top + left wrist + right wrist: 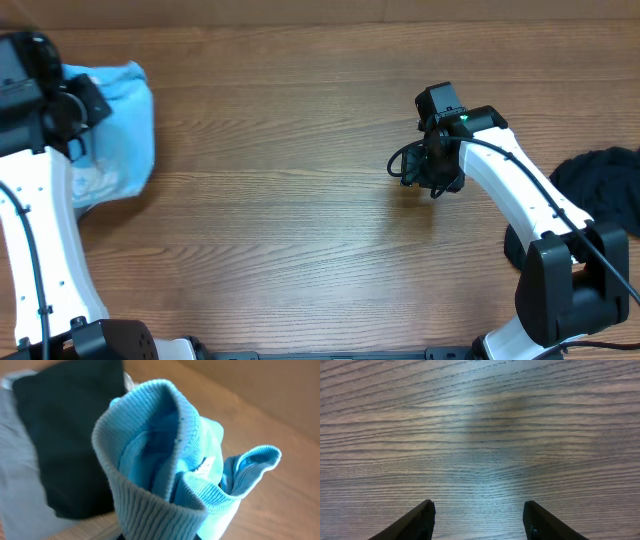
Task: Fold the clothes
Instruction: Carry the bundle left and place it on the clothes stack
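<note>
1. View from overhead. I see the light blue T-shirt (118, 125) bunched at the far left of the bench (300, 250), partly under the left arm (35, 200). A dark garment (600, 180) lies at the right edge, just beside the right arm (520, 195) and well apart from the shirt. The right arm's wrist is over bare wood, right of centre.
2. View from the left wrist. The shirt's ribbed collar fills the frame, crumpled and raised off the wood. The left jaws are closed on this fabric, which hides them. Behind it I note a black garment (70, 435) lying against a grey garment (15, 485).
3. View from the right wrist. The right jaws stand apart and hold nothing. Both fingers (417, 522) show at the lower edge, with only wood grain between them.
</note>
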Robot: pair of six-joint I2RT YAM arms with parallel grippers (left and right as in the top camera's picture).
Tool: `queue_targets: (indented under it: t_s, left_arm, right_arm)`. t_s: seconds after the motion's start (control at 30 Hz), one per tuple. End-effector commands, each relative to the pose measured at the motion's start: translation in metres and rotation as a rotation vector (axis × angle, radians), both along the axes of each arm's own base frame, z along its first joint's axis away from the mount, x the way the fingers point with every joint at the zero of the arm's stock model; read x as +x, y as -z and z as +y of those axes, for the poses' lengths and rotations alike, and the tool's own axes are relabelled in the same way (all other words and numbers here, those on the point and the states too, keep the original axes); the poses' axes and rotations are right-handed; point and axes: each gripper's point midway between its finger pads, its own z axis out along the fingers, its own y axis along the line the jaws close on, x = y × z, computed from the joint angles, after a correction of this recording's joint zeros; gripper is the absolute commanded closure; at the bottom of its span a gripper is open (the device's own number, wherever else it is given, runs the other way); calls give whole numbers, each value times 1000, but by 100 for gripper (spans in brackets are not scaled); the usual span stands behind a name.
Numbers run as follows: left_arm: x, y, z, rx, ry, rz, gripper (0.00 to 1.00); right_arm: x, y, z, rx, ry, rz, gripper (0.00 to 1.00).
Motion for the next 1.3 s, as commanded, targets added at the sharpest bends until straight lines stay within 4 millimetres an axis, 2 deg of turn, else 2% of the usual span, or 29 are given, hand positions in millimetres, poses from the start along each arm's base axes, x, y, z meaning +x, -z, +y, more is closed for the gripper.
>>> queue_targets:
  t_s: [0.0, 0.07, 0.13, 0.17, 0.23, 0.43, 0.47, 0.5, 0.7, 0.73, 0.77, 0.8, 0.83, 0.87, 0.9, 0.93, 1.03, 1.1, 1.17, 1.2, 1.23, 1.27]
  left_arm:
    - [0, -26, 33, 35, -94, -103, 96]
    - [4, -28, 48, 45, -118, -128, 96]
    - [9, -21, 62, 48, -142, -131, 95]
    - [14, -13, 70, 46, -152, -125, 93]
    - [23, 2, 84, 45, -171, -115, 82]
    - [40, 37, 124, 44, -222, -112, 81]
    - [42, 41, 130, 46, -229, -115, 78]
    - [46, 46, 138, 50, -239, -122, 70]
    - [54, 65, 162, 63, -269, -133, 69]
    - [54, 64, 167, 67, -276, -145, 68]
    - [52, 61, 173, 75, -287, -156, 60]
    - [50, 60, 177, 78, -296, -160, 47]
    - [45, 57, 184, 76, -307, -163, 24]
    - [42, 56, 187, 70, -311, -163, 18]
    - [37, 54, 191, 53, -312, -164, 4]
    - [35, 51, 192, 38, -308, -167, 0]
    - [23, 34, 196, 7, -311, -160, 0]
    - [19, 14, 193, 28, -293, -168, 0]
    - [20, -11, 179, 46, -228, -193, 0]
    - [22, -23, 163, 34, -166, -212, 0]
    - [23, -29, 152, 22, -117, -224, 8]
    - [24, -33, 136, 2, -43, -228, 21]
  right_arm:
    - [3, -9, -1, 3, -1, -28, 39]
    - [3, -9, -1, 3, -1, -28, 40]
    - [3, -9, -1, 3, -1, -27, 39]
    - [3, -9, -1, 3, -1, -27, 39]
    - [3, -9, -1, 2, -1, -26, 39]
    - [0, -9, -1, -1, -1, -16, 39]
    - [0, -9, -1, 0, -1, -16, 40]
    - [1, -9, -1, 0, -1, -19, 39]
    - [3, -9, -1, 3, -1, -28, 39]
    - [3, -9, -1, 3, -1, -28, 40]
    - [3, -9, -1, 3, -1, -28, 40]
    - [3, -9, -1, 3, -1, -28, 40]
    - [3, -9, -1, 3, -1, -28, 39]
    - [3, -9, -1, 3, -1, -28, 39]
    - [3, -9, -1, 3, -1, -28, 39]
    - [3, -9, -1, 3, -1, -28, 39]
    - [3, -9, -1, 3, -2, -27, 39]
    - [3, -9, -1, 3, -1, -27, 39]
    - [3, -9, -1, 3, -1, -28, 38]
    - [3, -9, -1, 3, -2, -28, 38]
    - [3, -9, -1, 3, -1, -28, 38]
    - [3, -9, -1, 3, -1, -28, 38]
